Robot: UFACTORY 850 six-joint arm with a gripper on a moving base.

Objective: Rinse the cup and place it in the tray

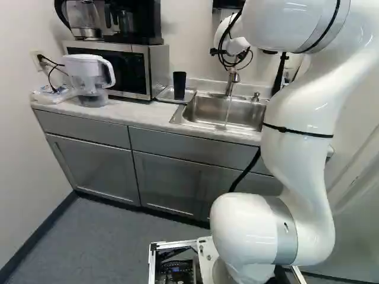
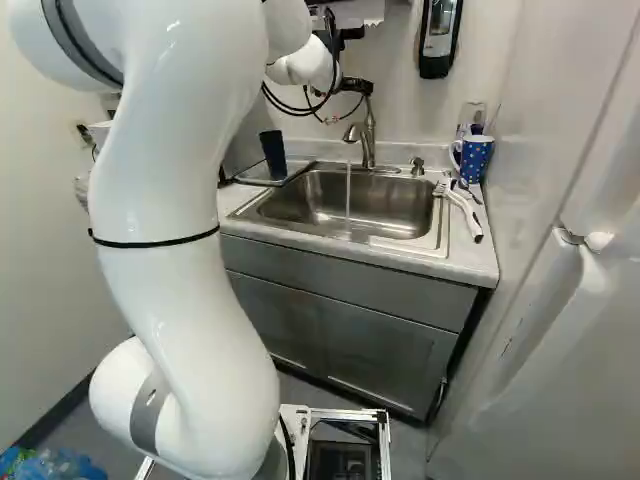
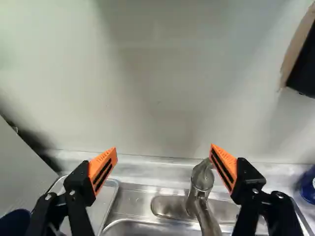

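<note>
- The gripper (image 3: 163, 148) stands with its two orange-padded fingers wide apart and nothing between them, so it is free to shut off the water.
- It faces the wall behind the sink (image 2: 430, 220), close to the faucet (image 2: 369, 135), whose upper end shows beside the right finger. That placing suits working the faucet, though I cannot tell whether they touch.
- Water (image 2: 348, 190) runs from the spout into the basin, still to be shut off.
- The dark cup (image 1: 179, 86) stands upright on the tray (image 3: 101, 201), left of the sink; whether its mouth is up or down I cannot tell. It is out of the stream there, so it can stay on the tray while the water is shut off.
- Having the tray beside the basin probably gives drips somewhere to land.
- The dotted mug (image 2: 474, 155) and white-handled brush (image 2: 465, 213) sit on the right, off the likely path.
- Gripping the cup too hard could squeeze or tip it.
</note>
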